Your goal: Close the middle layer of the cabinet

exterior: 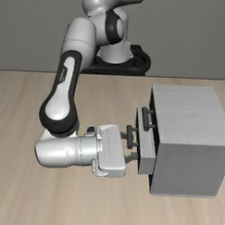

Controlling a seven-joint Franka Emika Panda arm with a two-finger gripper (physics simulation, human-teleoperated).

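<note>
The cabinet (187, 136) looks dull grey and not shiny, the tabletop (18, 189) looks like pale smooth wood with thin lines, and the robot arm (61, 98) is smooth, shiny white with black bits.

1. Glossy white and silver-grey shells on the arm (65, 92), rounded and tube-like from link to link.
2. Black rings and black caps at the joints, the largest one lower down.
3. Thin dark strip of marking running along one upper link.
4. Black, flat base (133, 59) with rounded edges under the first link.
5. Thick, smooth silver cylinder for the last long link, domed at its closed end.
6. Boxy white body on the gripper (133, 148), wider than the wrist, with softened corners.
</note>
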